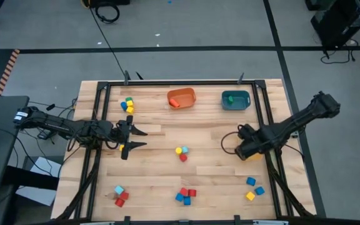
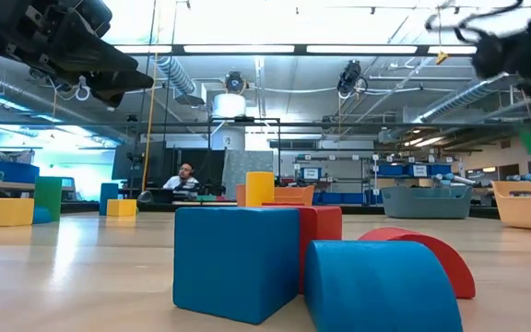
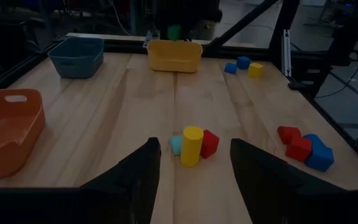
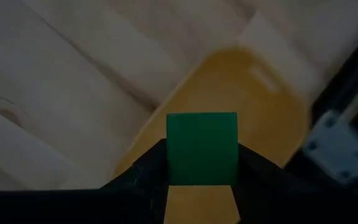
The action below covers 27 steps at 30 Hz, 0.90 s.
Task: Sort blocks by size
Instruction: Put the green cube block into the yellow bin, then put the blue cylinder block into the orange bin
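My right gripper (image 1: 241, 150) hangs over the yellow bin (image 4: 253, 106) at the table's right side, shut on a green block (image 4: 202, 148). That block also shows in the low view as a green block (image 2: 530, 140). My left gripper (image 3: 194, 180) waits open at the table's left, pointing toward a yellow cylinder (image 3: 191, 145) that stands on the table with a light blue and a red block beside it. More blocks lie in clusters on the wood: far left (image 1: 128, 105), near left (image 1: 120, 195), near middle (image 1: 185, 195) and near right (image 1: 253, 187). My right gripper pinches the green block by two opposite sides (image 4: 173, 155) between its two fingers. The fingers come from above, pointing down. The block is lifted clear and hangs over the yellow bin's open top.
An orange bin (image 1: 181, 98) and a teal bin (image 1: 235, 99) stand along the far edge. A black frame rail (image 1: 269, 112) runs along the table's sides. Bare wood lies between the clusters in the middle of the table.
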Tool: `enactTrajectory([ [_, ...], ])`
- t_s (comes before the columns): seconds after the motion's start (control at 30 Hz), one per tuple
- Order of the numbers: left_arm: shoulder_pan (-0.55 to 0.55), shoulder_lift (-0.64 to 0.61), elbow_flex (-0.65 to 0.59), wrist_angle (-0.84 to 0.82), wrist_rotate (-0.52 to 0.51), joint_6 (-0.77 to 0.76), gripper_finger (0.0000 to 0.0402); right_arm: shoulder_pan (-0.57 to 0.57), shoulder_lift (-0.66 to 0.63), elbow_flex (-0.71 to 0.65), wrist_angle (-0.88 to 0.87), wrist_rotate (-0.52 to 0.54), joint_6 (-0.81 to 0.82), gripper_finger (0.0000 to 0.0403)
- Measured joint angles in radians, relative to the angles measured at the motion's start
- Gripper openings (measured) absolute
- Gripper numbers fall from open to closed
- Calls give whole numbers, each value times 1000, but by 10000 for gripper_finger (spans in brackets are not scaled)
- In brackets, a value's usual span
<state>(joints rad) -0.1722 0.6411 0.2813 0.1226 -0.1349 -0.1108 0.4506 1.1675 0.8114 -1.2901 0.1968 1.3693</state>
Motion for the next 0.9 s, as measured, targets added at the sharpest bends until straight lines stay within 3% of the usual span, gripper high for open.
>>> enactTrajectory([
  [0.13,0,0,0,0,0,-34,202,16,-9,-120,109,-69,17,146],
  [0.3,0,0,0,-2,0,-35,202,19,25,-93,95,-60,-6,150],
  [0.47,0,1,0,3,0,-53,202,19,24,-94,72,-63,12,216],
  [0.57,0,0,0,6,0,-54,202,19,24,-94,63,-61,16,232],
  [0.73,0,1,0,6,0,-54,202,19,24,-94,51,-59,15,211],
  [0.9,0,1,0,6,0,-55,202,19,24,-94,28,-41,13,159],
])
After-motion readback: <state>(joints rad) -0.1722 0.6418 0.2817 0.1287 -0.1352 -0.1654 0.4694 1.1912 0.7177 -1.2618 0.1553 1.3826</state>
